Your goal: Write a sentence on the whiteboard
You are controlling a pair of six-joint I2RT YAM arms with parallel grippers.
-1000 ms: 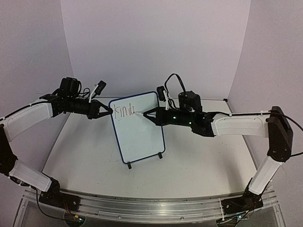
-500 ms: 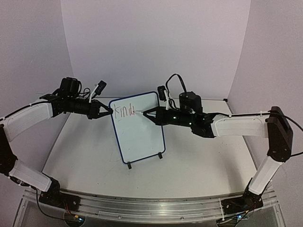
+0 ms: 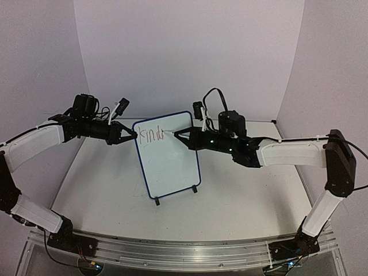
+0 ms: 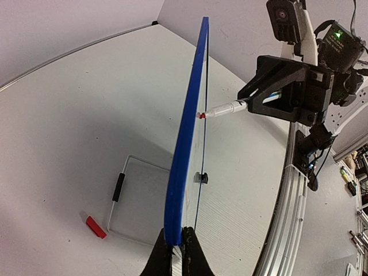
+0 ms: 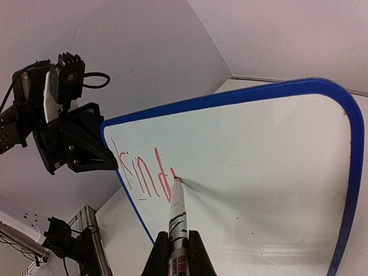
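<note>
A red cap (image 4: 96, 226) lies beside a wire frame (image 4: 118, 187) on the table (image 4: 69, 115).

The white worktop (image 3: 241, 195) is carrying the whiteboard (image 3: 169, 164), standing on its black feet (image 3: 157, 201), a small red cap (image 4: 96, 226) lying behind the whiteboard.

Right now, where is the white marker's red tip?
In the right wrist view, the marker tip touches the blue-framed whiteboard, just right of the red letters.
</note>
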